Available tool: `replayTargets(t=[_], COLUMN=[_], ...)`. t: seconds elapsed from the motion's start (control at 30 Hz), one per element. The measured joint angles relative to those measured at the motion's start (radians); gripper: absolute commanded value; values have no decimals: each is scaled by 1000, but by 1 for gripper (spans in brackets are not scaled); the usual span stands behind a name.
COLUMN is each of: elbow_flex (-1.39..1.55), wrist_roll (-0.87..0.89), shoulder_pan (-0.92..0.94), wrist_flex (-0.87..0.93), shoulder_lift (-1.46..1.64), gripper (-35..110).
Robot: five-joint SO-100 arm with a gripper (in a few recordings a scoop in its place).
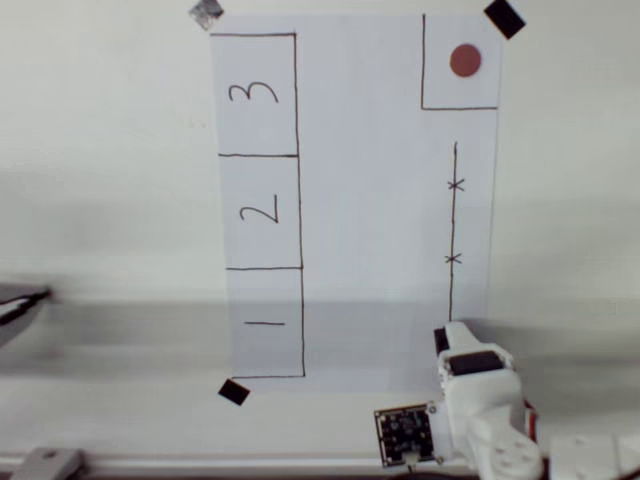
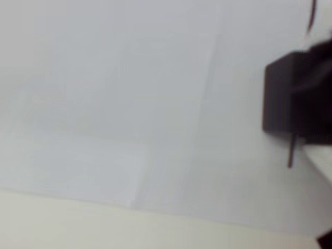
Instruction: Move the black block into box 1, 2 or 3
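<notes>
The black block (image 2: 290, 98) looks blurred at the right edge of the wrist view, resting on the white paper (image 2: 155, 104) over a pen line. In the overhead view only a sliver of the black block (image 1: 440, 341) peeks out beside the white gripper (image 1: 452, 335), which hangs over the bottom end of the pen line at the paper's lower right. A white finger (image 2: 320, 158) lies just under the block. Whether the jaws press on it is unclear. Box 2 (image 1: 262, 212) is the middle drawn rectangle in the left column, far from the gripper.
Box 1 (image 1: 265, 323) lies below box 2 and box 3 (image 1: 255, 95) above it. A drawn square with a red dot (image 1: 465, 60) fills the paper's top right. A pen line with two crosses (image 1: 455, 220) runs down the right side. Black tape squares (image 1: 233, 392) pin the corners.
</notes>
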Motion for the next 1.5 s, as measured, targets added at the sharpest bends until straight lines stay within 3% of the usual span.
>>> replayTargets(t=[0.57, 1.5], elbow_flex=[-322, -983], wrist_roll=[14, -37], shoulder_pan=[155, 337], wrist_flex=[69, 69], shoulder_lift=[-8, -495], gripper=[0, 0])
